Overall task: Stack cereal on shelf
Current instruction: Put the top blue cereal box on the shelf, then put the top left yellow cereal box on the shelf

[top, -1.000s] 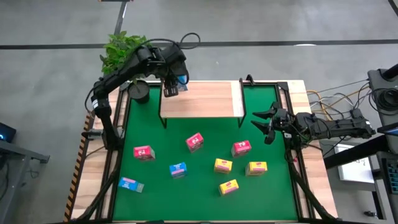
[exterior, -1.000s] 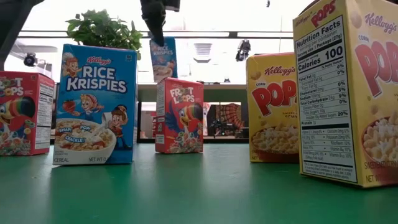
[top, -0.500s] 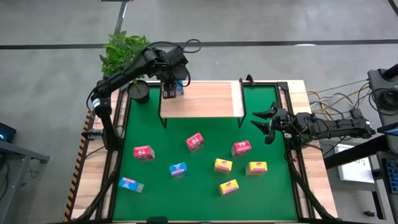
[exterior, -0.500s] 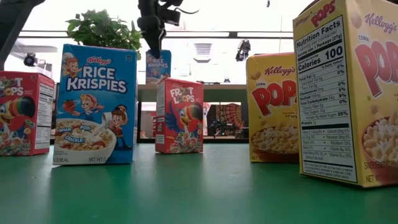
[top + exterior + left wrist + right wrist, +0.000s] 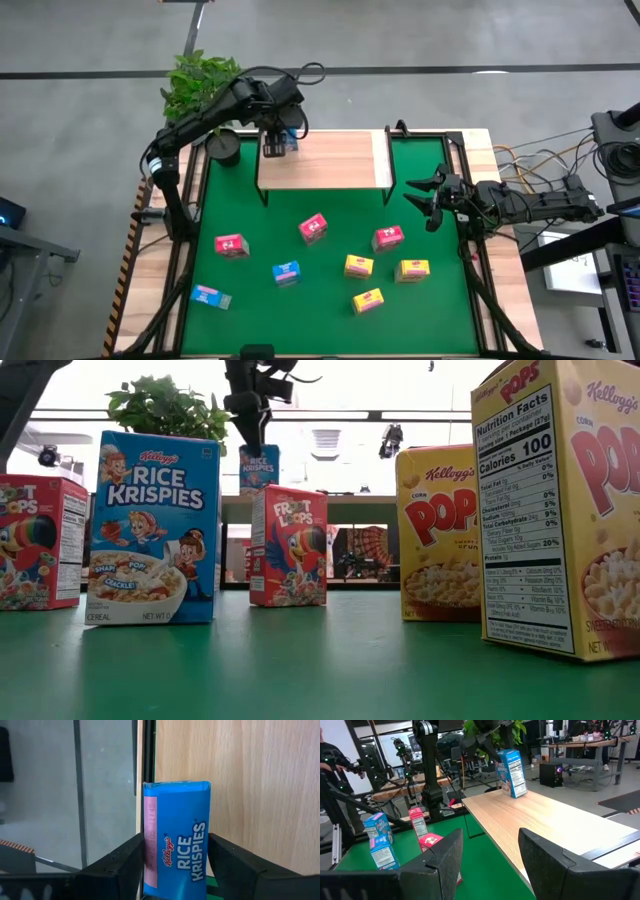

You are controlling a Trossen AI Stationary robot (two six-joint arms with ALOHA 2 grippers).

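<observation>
We read this as the placing step: the left gripper (image 5: 279,143) is opening its jaws to let go of a blue Rice Krispies box (image 5: 285,143) at the shelf (image 5: 325,160), near its 10 o'clock corner. In the right wrist view that box (image 5: 512,766) looks to be standing on the board, though we cannot tell for sure that it bears its full weight there (left wrist view shows the fingers (image 5: 117,865) still beside both its sides, no longer pressing). Next move, in our judgement: finish spreading the jaws, lift clear without tipping the box, then go for another box on the green mat (image 5: 250,195).

The right gripper (image 5: 432,203) waits at the worktop's 3 o'clock edge, jaws spread, holding nothing.

Count from the high view: nine boxes.
- Blue: three, one on the shelf, two on the mat (image 5: 286,272) (image 5: 210,295).
- Red/pink: three, all on the mat (image 5: 230,245) (image 5: 313,228) (image 5: 387,237).
- Yellow: three, all on the mat (image 5: 358,265) (image 5: 411,269) (image 5: 367,300).

So eight are left to stack. A potted plant (image 5: 200,85) sits off the 11 o'clock corner.
</observation>
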